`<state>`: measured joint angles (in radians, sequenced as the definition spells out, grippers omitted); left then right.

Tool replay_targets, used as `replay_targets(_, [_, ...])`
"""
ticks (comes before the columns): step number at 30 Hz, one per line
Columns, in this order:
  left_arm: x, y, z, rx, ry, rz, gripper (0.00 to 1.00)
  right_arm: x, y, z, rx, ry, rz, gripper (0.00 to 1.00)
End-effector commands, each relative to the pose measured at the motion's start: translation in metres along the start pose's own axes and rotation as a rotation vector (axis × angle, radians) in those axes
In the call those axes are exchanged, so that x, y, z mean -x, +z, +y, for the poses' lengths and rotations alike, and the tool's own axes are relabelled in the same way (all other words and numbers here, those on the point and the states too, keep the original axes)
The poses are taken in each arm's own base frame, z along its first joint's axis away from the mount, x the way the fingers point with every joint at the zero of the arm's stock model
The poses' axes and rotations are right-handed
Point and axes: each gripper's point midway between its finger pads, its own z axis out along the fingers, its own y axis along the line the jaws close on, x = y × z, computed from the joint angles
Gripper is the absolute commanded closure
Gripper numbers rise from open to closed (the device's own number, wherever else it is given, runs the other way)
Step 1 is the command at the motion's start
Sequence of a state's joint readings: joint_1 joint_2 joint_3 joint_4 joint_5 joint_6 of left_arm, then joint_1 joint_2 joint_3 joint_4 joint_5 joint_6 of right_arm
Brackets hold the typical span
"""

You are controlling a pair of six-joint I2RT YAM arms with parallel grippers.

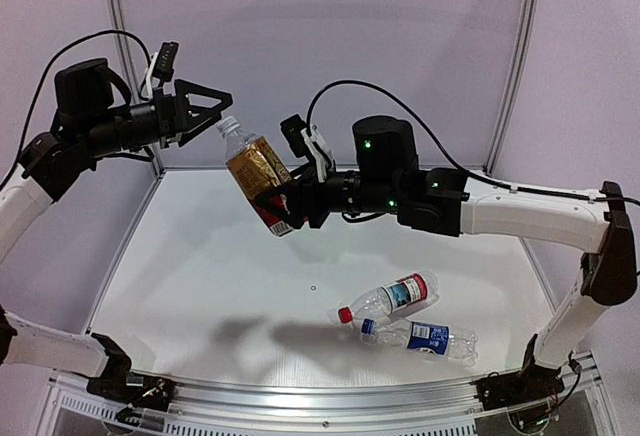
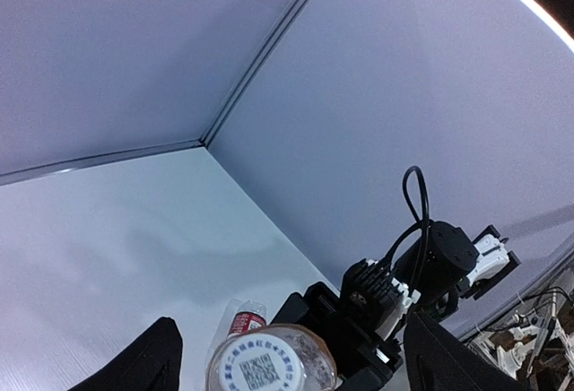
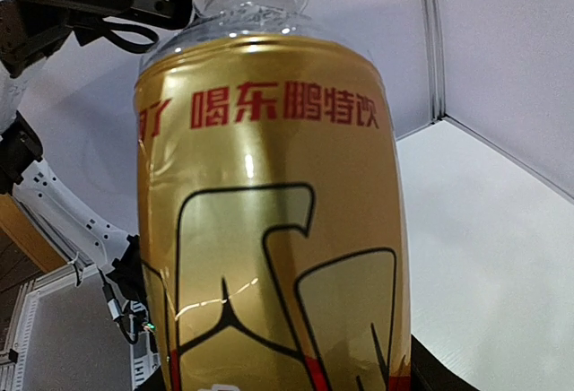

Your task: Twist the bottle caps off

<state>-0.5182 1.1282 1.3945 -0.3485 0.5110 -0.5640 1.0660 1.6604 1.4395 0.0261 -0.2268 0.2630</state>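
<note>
Gold-labelled bottle [image 1: 254, 166] in right hand [image 1: 281, 206], left hand [image 1: 222, 117] spread

Bright, even overhead light; top view sharp. Soft grey shadows pool on the white table [image 1: 180, 256] toward the near edge. Right wrist cam: amber bottle [image 3: 269, 230] fills the frame, glare streaks on gold foil, bkgd soft. Left wrist cam: white cap [image 2: 260, 369] slightly blurred, blown-out strip in top-right corner.
</note>
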Motion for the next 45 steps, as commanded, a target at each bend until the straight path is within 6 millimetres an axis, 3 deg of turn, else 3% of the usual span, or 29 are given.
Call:
replay_targets(1, [0.003, 0.011, -0.014, -0.116, 0.008, 0.015, 0.18, 0.015, -0.009, 0.017, 0.077, 0.01, -0.047, 1.0])
replay_targets(8, [0.001, 0.022, -0.012, -0.129, -0.018, 0.03, 0.27, 0.018, -0.011, 0.018, 0.083, 0.003, -0.052, 1.0])
replay_targets(15, [-0.009, 0.03, -0.006, -0.099, -0.043, 0.052, 0.62, 0.016, -0.009, 0.019, 0.088, 0.006, -0.048, 1.0])
replay_targets(20, [-0.015, 0.034, 0.012, 0.035, -0.111, 0.07, 0.74, 0.015, -0.007, 0.013, 0.057, 0.004, -0.044, 1.0])
replay_targets(26, [-0.023, 0.027, 0.049, 0.334, -0.272, 0.076, 0.74, 0.014, -0.002, -0.028, -0.177, -0.038, -0.025, 1.0])
replay_targets(30, [-0.026, 0.022, 0.063, 0.452, -0.391, 0.071, 0.73, 0.003, 0.007, -0.035, -0.195, -0.103, 0.02, 1.0])
replay_targets(35, [-0.016, 0.019, 0.068, 0.508, -0.438, 0.016, 0.68, -0.011, 0.016, -0.04, -0.198, -0.103, 0.054, 1.0])
replay_targets(39, [-0.021, 0.014, 0.076, 0.569, -0.496, 0.015, 0.65, -0.017, 0.019, -0.042, -0.204, -0.107, 0.082, 1.0])
replay_targets(45, [-0.018, 0.021, 0.074, 0.564, -0.495, 0.011, 0.49, -0.026, 0.018, -0.048, -0.23, -0.127, 0.121, 1.0])
